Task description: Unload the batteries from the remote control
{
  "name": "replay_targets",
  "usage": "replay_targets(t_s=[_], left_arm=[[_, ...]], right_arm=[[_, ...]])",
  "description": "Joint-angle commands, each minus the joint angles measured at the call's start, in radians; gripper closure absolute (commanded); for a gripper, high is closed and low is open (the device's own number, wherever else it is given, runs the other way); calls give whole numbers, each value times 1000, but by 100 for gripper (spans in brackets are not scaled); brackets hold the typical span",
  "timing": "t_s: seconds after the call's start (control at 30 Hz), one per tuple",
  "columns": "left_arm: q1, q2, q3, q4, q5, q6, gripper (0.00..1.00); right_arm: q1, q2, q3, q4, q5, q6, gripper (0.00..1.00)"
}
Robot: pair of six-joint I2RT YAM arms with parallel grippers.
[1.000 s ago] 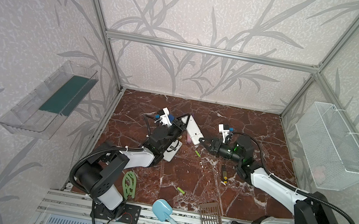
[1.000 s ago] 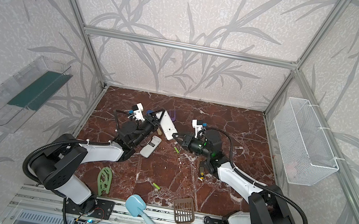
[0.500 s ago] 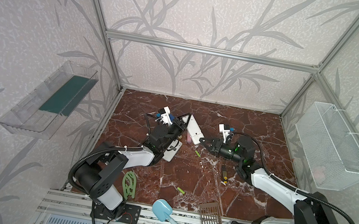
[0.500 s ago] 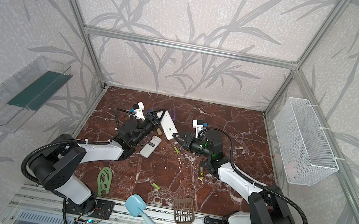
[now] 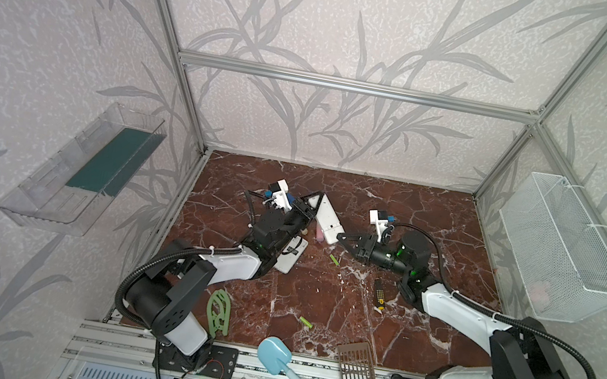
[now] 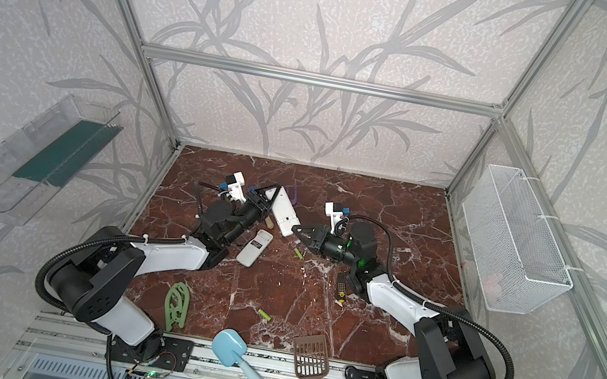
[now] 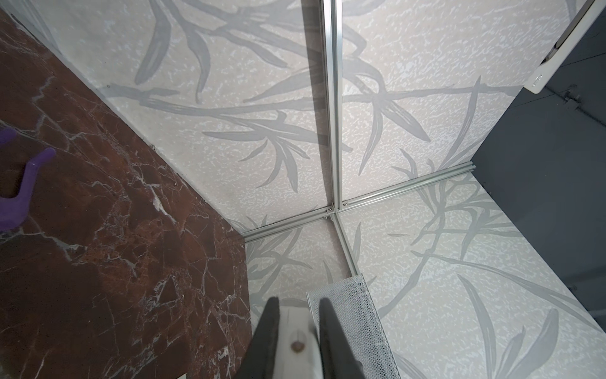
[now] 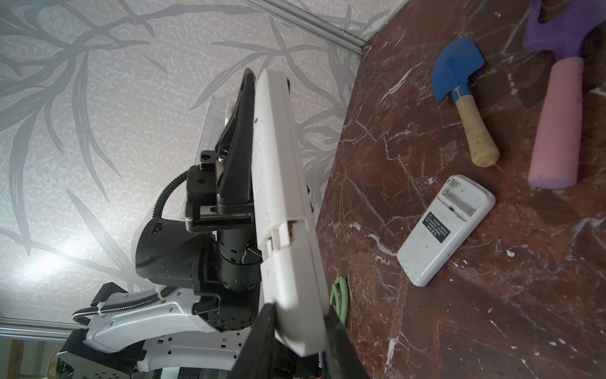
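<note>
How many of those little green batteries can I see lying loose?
2. One green battery lies mid-table, just in front of the raised white remote; the second battery lies nearer the front edge, by the brown scoop. More may hide inside remotes.

Both top views are looking down from high in front, covering the marble floor [image 5: 356, 313]; left wrist is facing the far corner; right wrist is crowding the raised remote [image 8: 285, 197], sharing the lying remote [image 8: 446, 229] with them.

Here was a robot lab test cell: aluminium framing [image 5: 353, 86] boxed in leaf-print wall panels [image 5: 324, 13], a left arm [image 5: 225, 265] and right arm [image 5: 456, 316] sat bolted to a front rail [image 5: 123, 342], and a faux-marble surface [image 5: 436, 214] lay beside a wall-hung wire basket [image 5: 560, 252].
</note>
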Motion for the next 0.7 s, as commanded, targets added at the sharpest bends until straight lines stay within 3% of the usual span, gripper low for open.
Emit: replay_targets(t_s=[0.0, 0.4, 0.67], left_arm=[[2, -18, 23, 10, -1, 12, 100], [1, -7, 24, 27, 1, 9, 100], [2, -7, 24, 33, 2, 9, 100]], right_arm=[[-3, -36, 11, -89, 25, -60, 72], [8, -30, 35, -81, 34, -59, 76], [20, 16, 39, -3, 36, -22, 66]])
